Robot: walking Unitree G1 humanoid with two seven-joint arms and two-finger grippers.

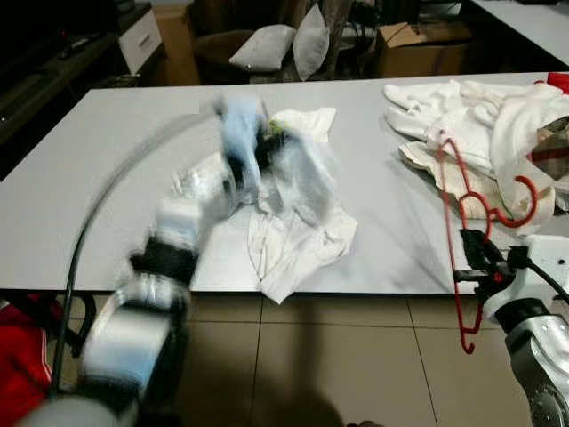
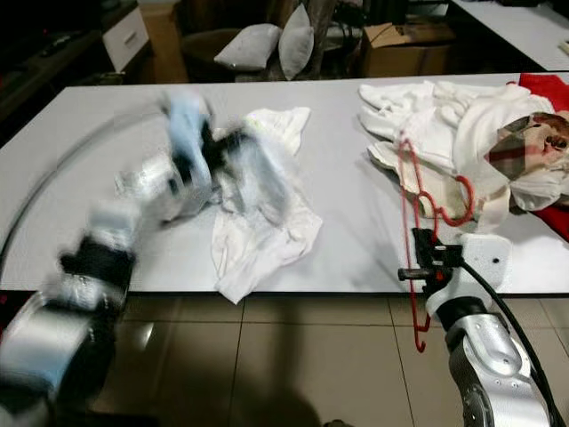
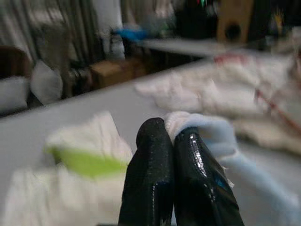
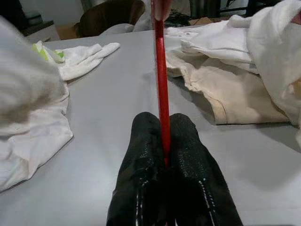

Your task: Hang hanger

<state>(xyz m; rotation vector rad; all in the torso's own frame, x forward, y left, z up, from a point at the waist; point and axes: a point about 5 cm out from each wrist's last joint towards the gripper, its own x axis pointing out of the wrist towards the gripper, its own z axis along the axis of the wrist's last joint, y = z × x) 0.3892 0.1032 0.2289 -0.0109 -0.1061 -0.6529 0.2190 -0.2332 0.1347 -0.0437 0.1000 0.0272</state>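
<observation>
A red wire hanger (image 1: 462,191) hangs over the table's front edge at the right, its hook clear of a pile of white clothes (image 1: 480,124). My right gripper (image 1: 471,258) is shut on the hanger, just off the table edge. My left arm is blurred with motion over the middle of the table. Its gripper (image 3: 170,129) is shut on a fold of the white and pale-blue garment (image 1: 293,231), which is lifted partly off the grey table (image 1: 107,160).
Beyond the table stand a dark chair with two grey pillows (image 1: 284,44) and a cardboard box (image 1: 418,44). A low cabinet (image 1: 133,36) is at the far left. Something red (image 1: 18,356) lies on the tiled floor at my lower left.
</observation>
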